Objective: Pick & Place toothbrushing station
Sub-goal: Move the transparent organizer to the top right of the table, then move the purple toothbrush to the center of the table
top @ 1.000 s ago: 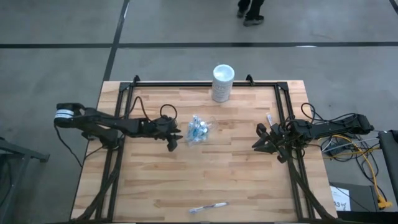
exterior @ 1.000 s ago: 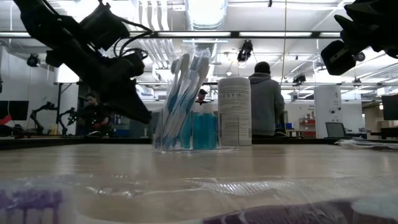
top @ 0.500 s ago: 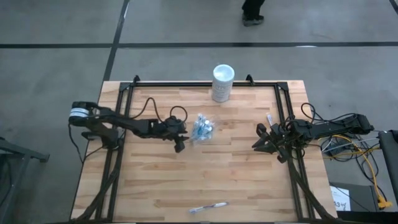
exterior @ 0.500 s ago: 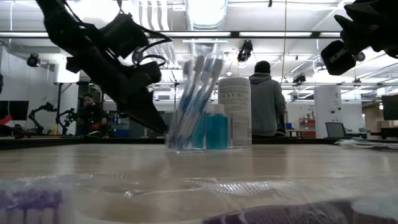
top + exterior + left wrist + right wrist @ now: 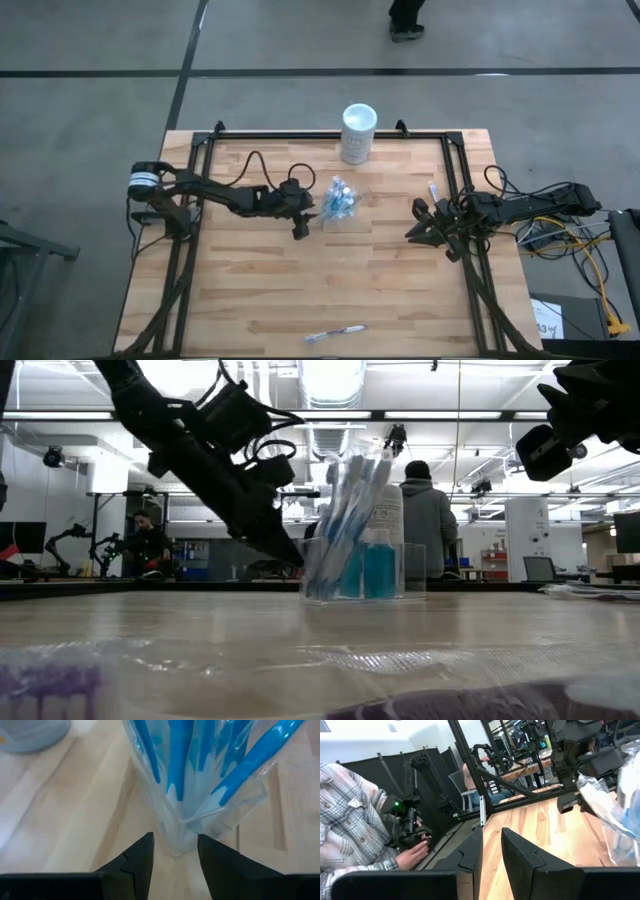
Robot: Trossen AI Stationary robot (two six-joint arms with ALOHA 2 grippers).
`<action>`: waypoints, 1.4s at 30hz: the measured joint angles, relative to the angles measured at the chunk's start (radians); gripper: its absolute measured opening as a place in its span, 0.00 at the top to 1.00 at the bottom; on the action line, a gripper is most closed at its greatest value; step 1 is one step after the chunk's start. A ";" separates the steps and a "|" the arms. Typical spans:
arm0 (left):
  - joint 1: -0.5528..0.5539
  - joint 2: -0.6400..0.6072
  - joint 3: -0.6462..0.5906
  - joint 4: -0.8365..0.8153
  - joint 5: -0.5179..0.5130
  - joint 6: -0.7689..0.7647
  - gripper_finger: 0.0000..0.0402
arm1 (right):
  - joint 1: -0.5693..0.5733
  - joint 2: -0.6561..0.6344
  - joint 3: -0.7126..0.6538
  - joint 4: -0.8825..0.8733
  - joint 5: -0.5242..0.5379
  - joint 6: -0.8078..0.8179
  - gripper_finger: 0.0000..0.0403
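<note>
Nearest the front edge of the counter (image 5: 250, 300), one loose toothbrush (image 5: 335, 332) lies well apart from the rest, so some gathering may remain. At mid-counter the left end effector (image 5: 303, 222) has its fingers parted, tips touching the base corner of the clear plastic cup (image 5: 200, 815); nothing is gripped, and the contact reads as a push, not a lift. The cup stands upright holding blue-and-white toothbrushes (image 5: 350, 500) and small bottles of teal liquid (image 5: 378, 565). The right end effector (image 5: 415, 234) waits at the counter's right rail, fingers slightly apart, empty. Farther back stands a white cylinder (image 5: 358, 133). Placement looks unfinished.
</note>
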 joint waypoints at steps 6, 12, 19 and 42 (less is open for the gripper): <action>0.023 0.026 0.050 -0.001 0.000 0.073 0.61 | 0.000 0.000 0.000 0.000 0.000 0.000 0.83; 0.041 0.056 0.092 0.005 0.000 0.114 0.61 | 0.000 0.000 0.000 0.000 0.000 0.000 0.83; 0.044 0.122 0.164 0.028 0.000 0.153 0.61 | 0.000 0.000 0.000 0.000 0.000 0.000 0.83; 0.038 -0.382 0.088 -0.268 -0.081 0.112 0.61 | 0.000 0.000 0.000 0.000 0.000 0.000 0.83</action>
